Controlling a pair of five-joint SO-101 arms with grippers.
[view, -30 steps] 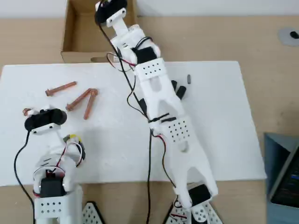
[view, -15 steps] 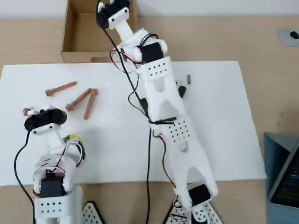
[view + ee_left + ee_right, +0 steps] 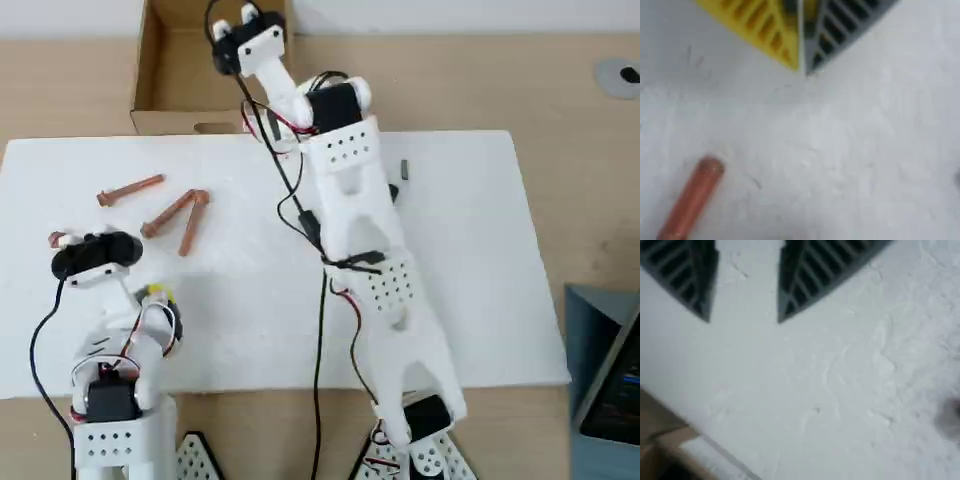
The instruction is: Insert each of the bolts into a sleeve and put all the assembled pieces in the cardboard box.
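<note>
Left end effector [image 3: 801, 64]: fingers together, yellow tip against grey tip, gripping nothing. It hangs over the white mat [image 3: 230, 320] near the mat's left edge.
Right end effector [image 3: 745, 315]: fingers apart, nothing between them. It sits over the mat's far edge, just beside the cardboard box [image 3: 165, 122].
Bolts [image 3: 168, 213]: three copper-coloured, lying loose on the left part of the mat, two of them meeting at one end. Another bolt end [image 3: 690, 202] lies near my left end effector.
Sleeve [image 3: 405, 169]: small and dark, on the far right part of the mat, well apart from the bolts.
Cardboard box: on the counter [image 3: 560, 100], at the far edge toward the left corner, against the mat's far edge. It looks empty.
</note>
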